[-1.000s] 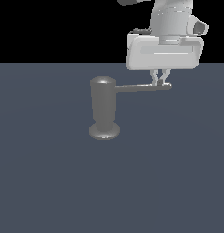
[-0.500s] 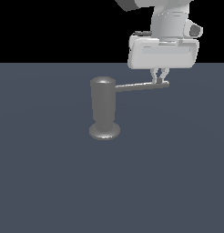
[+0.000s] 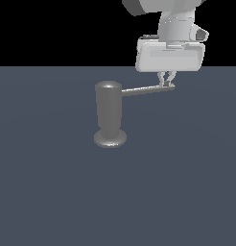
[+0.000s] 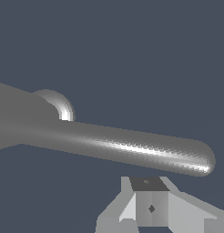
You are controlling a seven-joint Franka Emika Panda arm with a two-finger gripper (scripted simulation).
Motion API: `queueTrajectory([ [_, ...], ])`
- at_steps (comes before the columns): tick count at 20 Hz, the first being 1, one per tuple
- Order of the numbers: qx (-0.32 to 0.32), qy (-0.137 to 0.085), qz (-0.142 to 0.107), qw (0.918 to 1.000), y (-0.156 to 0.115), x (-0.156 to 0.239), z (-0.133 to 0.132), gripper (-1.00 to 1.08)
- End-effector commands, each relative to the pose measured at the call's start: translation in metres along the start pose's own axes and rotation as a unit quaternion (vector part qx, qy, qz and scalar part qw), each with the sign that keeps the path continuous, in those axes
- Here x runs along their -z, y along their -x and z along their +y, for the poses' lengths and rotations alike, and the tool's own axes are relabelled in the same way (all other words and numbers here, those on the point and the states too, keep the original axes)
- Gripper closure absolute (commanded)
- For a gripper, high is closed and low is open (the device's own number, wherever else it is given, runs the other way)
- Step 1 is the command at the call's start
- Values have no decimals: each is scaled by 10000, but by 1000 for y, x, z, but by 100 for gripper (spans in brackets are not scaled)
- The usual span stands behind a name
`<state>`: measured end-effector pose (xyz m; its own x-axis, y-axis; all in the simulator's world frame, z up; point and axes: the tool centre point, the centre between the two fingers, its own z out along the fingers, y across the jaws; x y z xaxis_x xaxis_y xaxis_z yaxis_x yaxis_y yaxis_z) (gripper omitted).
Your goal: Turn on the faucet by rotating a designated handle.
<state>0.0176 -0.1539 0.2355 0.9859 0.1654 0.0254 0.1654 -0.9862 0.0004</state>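
The faucet (image 3: 109, 114) is a grey upright cylinder on a flared round base, standing on the dark floor. Its handle (image 3: 147, 89), a thin straight rod, sticks out toward the exterior view's right. My gripper (image 3: 166, 83) hangs from above with its fingertips touching the rod close to its rounded tip. The fingers stand together, not around the rod. In the wrist view the handle (image 4: 132, 148) crosses the picture, the cylinder's round base shows behind it, and the gripper (image 4: 150, 202) sits beside the rod near its tip.
The dark grey floor (image 3: 53, 192) stretches flat all around the faucet. The white gripper body (image 3: 170, 55) and the arm's wrist hang above the handle's tip. Nothing else stands in view.
The gripper has shifted slightly toward the exterior view's left and farther back. The handle's tip has swung a little with it.
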Motion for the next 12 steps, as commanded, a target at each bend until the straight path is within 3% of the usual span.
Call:
queueTrajectory([
  [1,-176,3,-121,9998,7,-14,24,108],
  [3,-180,2,-124,9998,5,-14,26,108],
  [4,22,-12,-10,10000,-7,-1,2,108],
  [12,-9,-10,-28,10000,-31,-4,1,108],
])
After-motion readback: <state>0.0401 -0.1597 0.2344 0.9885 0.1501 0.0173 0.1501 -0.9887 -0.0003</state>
